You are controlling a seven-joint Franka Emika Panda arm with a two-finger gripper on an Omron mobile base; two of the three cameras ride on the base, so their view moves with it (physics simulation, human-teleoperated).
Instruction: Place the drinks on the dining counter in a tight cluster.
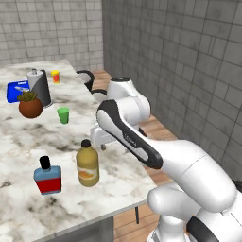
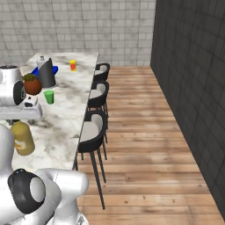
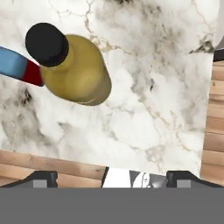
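Note:
On the white marble dining counter (image 1: 28, 142) two drinks stand upright side by side near the front edge. One is a squat blue flask (image 1: 47, 177) with a red label and black cap. To its right stands a taller amber bottle (image 1: 88, 164) with a black cap. My gripper (image 1: 101, 143) hangs just above and to the right of the amber bottle, pointing down, open and holding nothing. From the hand view I look down on the amber bottle (image 3: 72, 65) and a sliver of the blue flask (image 3: 17, 65). My gripper (image 3: 113, 177) stands wide there, with both bottles clear of its fingers.
Farther back on the counter are a green cup (image 1: 63, 115), a potted plant (image 1: 30, 105), a grey jug (image 1: 39, 86), a blue box (image 1: 18, 90) and a yellow cup (image 1: 56, 76). Black stools (image 2: 92, 132) line the counter's right edge over the wooden floor.

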